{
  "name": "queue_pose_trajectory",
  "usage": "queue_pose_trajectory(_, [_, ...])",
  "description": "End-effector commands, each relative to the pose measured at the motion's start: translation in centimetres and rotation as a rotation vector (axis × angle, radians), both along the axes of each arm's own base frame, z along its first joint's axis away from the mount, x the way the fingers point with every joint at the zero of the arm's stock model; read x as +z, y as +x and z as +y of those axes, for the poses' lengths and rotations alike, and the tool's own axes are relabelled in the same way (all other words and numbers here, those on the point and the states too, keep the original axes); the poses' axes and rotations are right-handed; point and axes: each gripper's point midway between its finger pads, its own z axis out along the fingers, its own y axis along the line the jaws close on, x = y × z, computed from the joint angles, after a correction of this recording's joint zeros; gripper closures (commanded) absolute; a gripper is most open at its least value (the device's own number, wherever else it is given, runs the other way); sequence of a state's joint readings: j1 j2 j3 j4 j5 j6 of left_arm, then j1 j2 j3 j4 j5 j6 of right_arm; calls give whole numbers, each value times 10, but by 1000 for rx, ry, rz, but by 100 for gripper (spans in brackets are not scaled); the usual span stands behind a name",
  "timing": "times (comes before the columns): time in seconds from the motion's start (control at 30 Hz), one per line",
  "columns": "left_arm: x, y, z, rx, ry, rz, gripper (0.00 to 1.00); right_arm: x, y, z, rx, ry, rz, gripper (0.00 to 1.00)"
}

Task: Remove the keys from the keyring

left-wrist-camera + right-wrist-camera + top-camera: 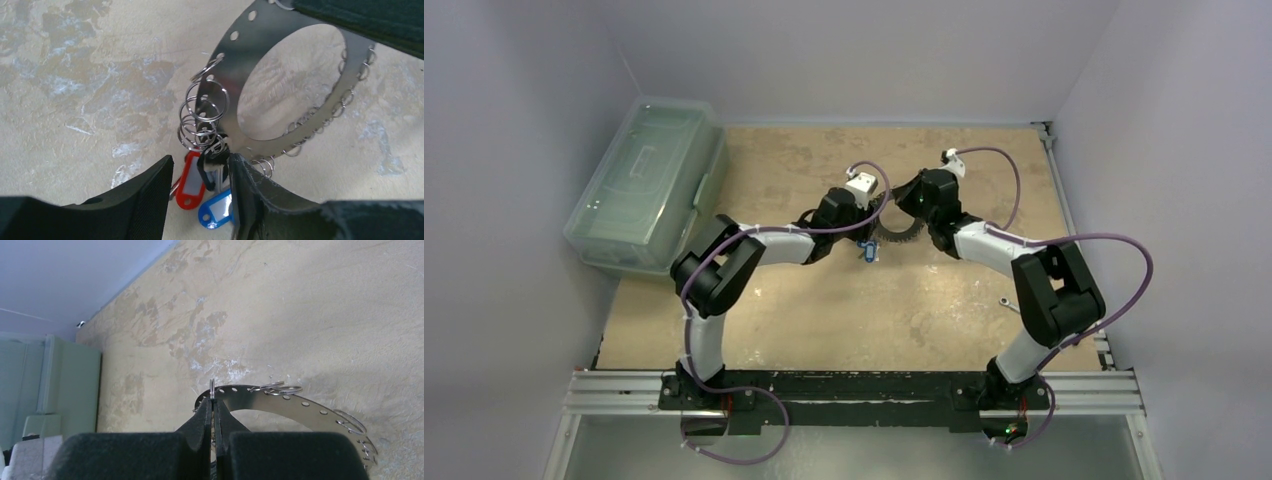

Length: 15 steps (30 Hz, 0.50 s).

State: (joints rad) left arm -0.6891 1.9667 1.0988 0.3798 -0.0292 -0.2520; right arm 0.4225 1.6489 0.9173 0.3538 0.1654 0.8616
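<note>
1. right gripper (214, 409) is clenched on a small split ring at the rim of the keyring (227, 85), jaws fully together with the flat band running past the fingertips. my read: it's the anchor, fixing the ring so the other arm has something to pull against.
2. the keyring is at mid-table between the two wrists. it looks to be raised off the table (75, 100), since the keys hang free below it.
3. it's a flat perforated band with small split rings (206, 102) threaded through the rim holes. several are bunched on the side facing the left arm, and that's where the load hangs.
4. the keys (212, 160) dangle from that bunch along with a red tag (189, 181) and a blue tag (214, 210), all sitting between the left fingers.
5. left gripper (201, 165) has its jaws partway apart, flanking the bundle. the right-hand pad is against the dark key head and the other pad is just beside the red tag. can't tell whether it's actually pinching or just bracketing.
6. why this layout: one arm clamps, the other works the hanging cluster from below, so gravity presents the keys to the jaws.
7. risk: the bundle is several items deep, so a grab may catch tags instead of a split ring, and a pull would then tug the whole ring.
</note>
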Motion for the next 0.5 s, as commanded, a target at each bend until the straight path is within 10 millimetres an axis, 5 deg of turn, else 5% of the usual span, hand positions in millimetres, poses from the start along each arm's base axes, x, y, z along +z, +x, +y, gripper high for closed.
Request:
queue_pose_trajectory(0.0, [17, 20, 0, 77, -9, -66, 60, 18, 10, -3, -23, 39, -35, 100])
queue_pose_trajectory(0.37, [49, 5, 4, -30, -19, -88, 100, 3, 10, -12, -35, 40, 4, 100])
queue_pose_trajectory(0.47, [54, -3, -1, -102, -49, -74, 100, 1, 10, -12, -28, 45, 11, 100])
